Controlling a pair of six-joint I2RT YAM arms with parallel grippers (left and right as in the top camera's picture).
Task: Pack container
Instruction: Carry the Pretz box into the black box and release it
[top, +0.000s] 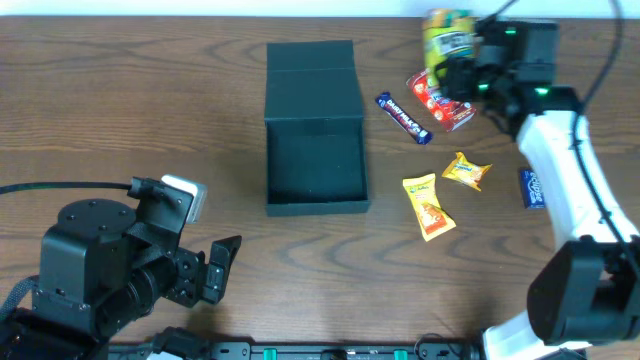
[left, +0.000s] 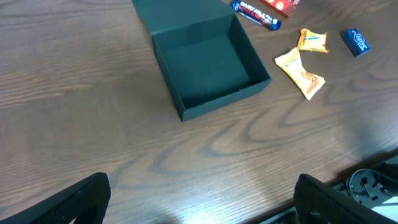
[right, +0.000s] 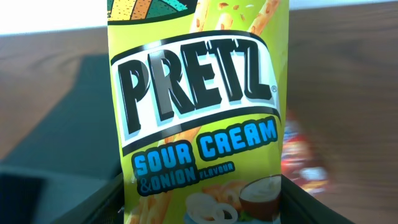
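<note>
Container: matte dark teal-black square cardboard box (top: 315, 165), open, its flap lid laid back flat on the far side, its inside bare; it stands a little left of the middle of the brown wood-grain table (top: 120, 100).
Left pincer (top: 220, 268): at the near edge, to the left of the container and well apart from it. Its fingers are spread wide with nothing between them. In its wrist view the container (left: 211, 68) lies ahead, past a stretch of bare wood.
Loose snacks: just right of the container lies a dark blue candy bar (top: 403, 117). Beyond it is a red packet (top: 440, 100). Two yellow-orange wrappers (top: 428, 207) and a small blue packet (top: 532, 188) lie nearer the front.
Right pincer (top: 468, 70): at the far right of the table, well apart from the container, with the snacks between them. It pinches a green-yellow Pretz sour cream and onion snack box (top: 447, 35).
Right wrist view: the snack box (right: 199, 112) fills the picture, with a dark finger (right: 102, 202) against each lower edge.
</note>
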